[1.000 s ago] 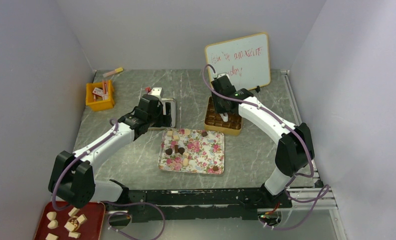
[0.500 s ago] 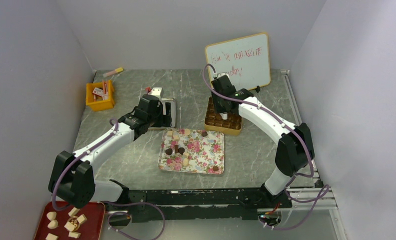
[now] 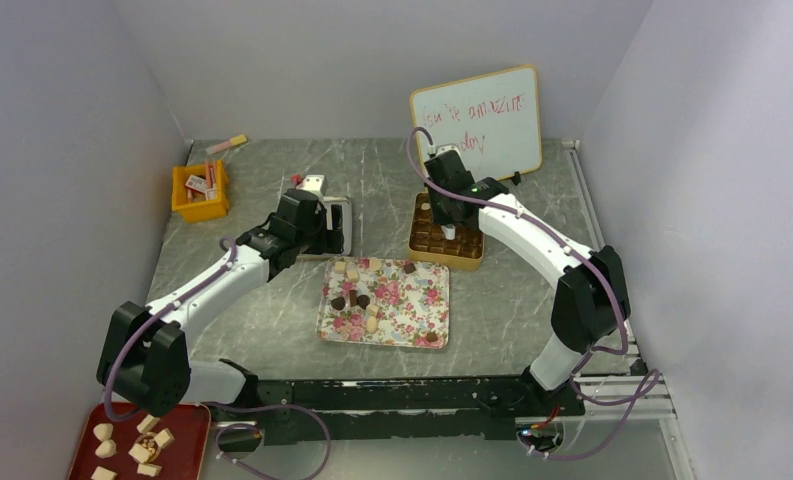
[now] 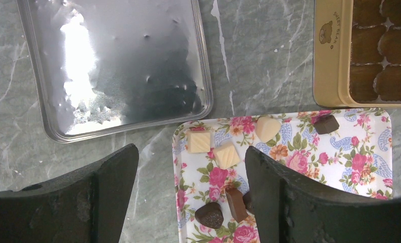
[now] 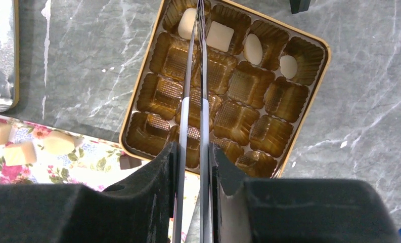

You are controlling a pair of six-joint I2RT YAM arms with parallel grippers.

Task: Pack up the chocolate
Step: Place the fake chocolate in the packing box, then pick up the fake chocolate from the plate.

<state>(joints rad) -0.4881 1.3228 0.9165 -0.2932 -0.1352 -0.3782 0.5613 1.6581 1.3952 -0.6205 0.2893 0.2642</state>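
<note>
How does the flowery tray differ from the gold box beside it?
The flowery tray is flat, with mixed dark and pale chocolates lying loose; the gold box has brown moulded cups, most empty, four holding white pieces. Both are rectangular and rest on the marble table.

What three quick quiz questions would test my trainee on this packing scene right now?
1. True or false: the left gripper holds a chocolate.
2. In the right wrist view, how many white chocolates lie in the top row of the gold box?
3. The right gripper is clamped on: A) metal tongs, B) a dark chocolate, C) nothing.
Key: 1 false, it is open and empty; 2 four; 3 A.
</note>
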